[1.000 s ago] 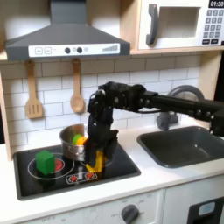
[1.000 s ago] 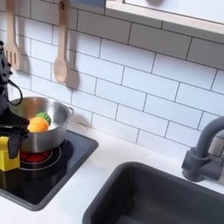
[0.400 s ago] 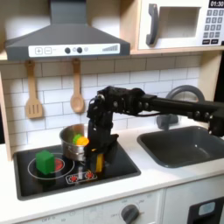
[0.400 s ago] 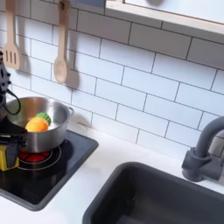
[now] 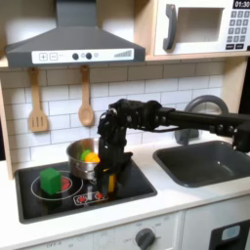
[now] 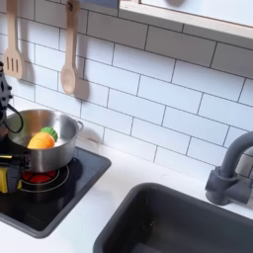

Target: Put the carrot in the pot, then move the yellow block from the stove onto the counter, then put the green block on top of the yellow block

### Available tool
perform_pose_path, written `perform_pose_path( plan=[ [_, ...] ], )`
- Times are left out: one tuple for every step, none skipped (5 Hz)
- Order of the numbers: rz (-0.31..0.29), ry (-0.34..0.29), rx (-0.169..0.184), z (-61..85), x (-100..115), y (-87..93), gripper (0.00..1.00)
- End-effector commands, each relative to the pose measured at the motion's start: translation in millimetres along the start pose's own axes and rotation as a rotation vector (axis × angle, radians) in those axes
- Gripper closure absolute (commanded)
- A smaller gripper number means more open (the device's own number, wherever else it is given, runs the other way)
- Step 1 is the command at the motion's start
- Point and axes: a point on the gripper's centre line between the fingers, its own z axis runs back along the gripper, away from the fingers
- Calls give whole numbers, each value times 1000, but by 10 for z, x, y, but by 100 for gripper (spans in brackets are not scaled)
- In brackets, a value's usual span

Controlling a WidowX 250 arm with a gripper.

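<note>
Yellow block [image 5: 109,181] between open gripper [image 5: 110,179] fingers at stove [image 5: 137,185] front edge; microwave clock [image 5: 241,4] reads 01:30.

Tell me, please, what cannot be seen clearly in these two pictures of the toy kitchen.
- The gripper in the first exterior view: small and dark, so how it meets the yellow block is unclear.
- The yellow block in the second exterior view: cut off by the left edge.
- The carrot in the pot: its lower part is behind the pot wall in both exterior views.
- The green block: out of view in the second exterior view.
</note>
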Motion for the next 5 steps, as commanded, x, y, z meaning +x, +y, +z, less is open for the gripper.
perform_pose_path(
  plan=[
    [-5,-9,6,6,-19,32,100],
    [-13,-16,6,26,-36,25,100],
    [-2,-11,-12,102,-85,33,0],
    [17,-66,-30,362,-121,72,0],
    [-8,-102,-56,580,-169,-8,0]
  ],
)
